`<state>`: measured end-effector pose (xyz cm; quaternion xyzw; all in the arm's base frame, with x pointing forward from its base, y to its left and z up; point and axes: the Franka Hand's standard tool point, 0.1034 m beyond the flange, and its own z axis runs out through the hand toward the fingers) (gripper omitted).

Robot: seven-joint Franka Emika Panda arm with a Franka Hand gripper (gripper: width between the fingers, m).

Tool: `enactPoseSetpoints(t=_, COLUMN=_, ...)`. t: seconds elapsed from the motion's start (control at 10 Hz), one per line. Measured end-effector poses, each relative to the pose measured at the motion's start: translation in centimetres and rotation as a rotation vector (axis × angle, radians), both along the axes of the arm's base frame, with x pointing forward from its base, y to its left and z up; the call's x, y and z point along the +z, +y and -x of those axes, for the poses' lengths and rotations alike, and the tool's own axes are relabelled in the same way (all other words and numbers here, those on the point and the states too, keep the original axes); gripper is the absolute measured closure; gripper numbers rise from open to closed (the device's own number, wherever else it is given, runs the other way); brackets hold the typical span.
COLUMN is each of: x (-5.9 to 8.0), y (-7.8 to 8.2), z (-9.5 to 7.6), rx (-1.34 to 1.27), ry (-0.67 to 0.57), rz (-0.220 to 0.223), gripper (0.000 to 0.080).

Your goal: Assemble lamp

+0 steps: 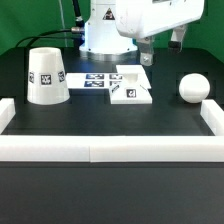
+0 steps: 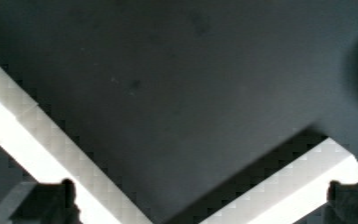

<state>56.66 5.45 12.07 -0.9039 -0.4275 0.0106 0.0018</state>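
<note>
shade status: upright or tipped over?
Upright. The shade stands on its wide end on the table, narrow end up, at the exterior view's left.

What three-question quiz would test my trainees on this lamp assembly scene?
1. True or false: the gripper is holding the bulb.
2. Which part stands furthest toward the exterior view's left? A) shade B) base block C) bulb
3. How many lamp parts are joined together?

Key: 1. False; the fingers are spread with nothing between them, and the bulb sits on the table. 2. A. 3. Zero; all three stand apart.
</note>
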Motion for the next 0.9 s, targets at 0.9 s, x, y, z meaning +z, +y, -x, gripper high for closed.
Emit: enactPoseSetpoints(t=0.9, x=-0.4, y=-1.9, z=3.7, rx=-0.443, ry=-0.003, rz=0.015, gripper=0.0100)
